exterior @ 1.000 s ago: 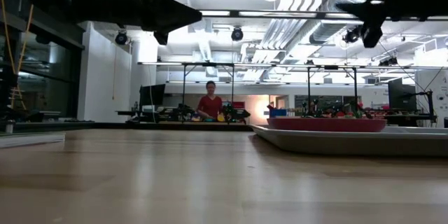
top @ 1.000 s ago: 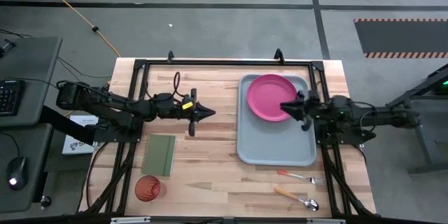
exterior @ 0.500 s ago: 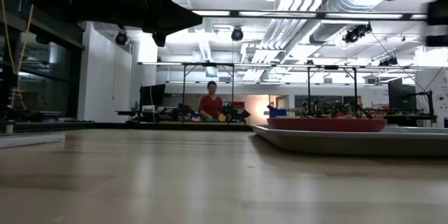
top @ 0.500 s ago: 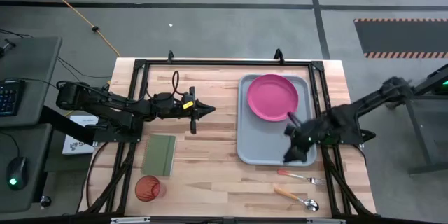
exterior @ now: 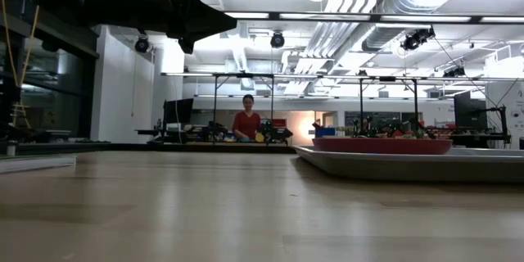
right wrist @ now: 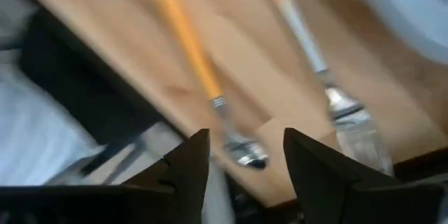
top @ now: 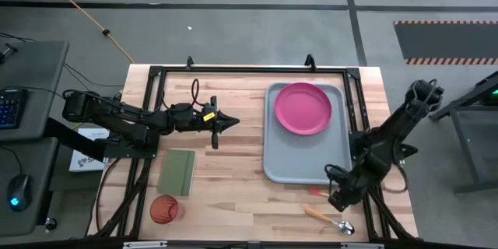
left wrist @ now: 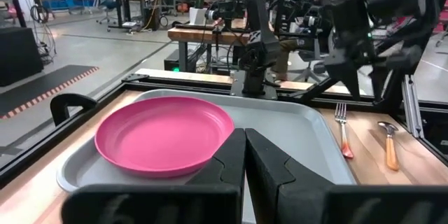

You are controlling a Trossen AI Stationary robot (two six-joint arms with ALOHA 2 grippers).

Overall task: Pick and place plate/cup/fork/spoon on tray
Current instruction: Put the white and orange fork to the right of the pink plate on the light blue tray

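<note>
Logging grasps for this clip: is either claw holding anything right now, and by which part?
Nothing is held. The right claw is open above the spoon and fork; the left claw is shut and empty.

We counted one plate (top: 303, 108), one tray (top: 305, 162), one cup (top: 164, 209), one fork (left wrist: 342, 129), one spoon (top: 330, 220), one notebook (top: 177, 172).

Table (top: 233, 163): light butcher-block wood top, edged by a black frame. Five things are seen lying directly on it. The tray (top: 303, 163) is set on the right half, long side running front to back. The green notebook (top: 177, 172) is laid flat on the left half; the cup (top: 163, 208) is stood upright just in front of it, near the front edge. The fork (top: 319, 193) and the spoon (top: 331, 219) are laid in front of the tray, apart from each other, the spoon nearer the front edge.
</note>
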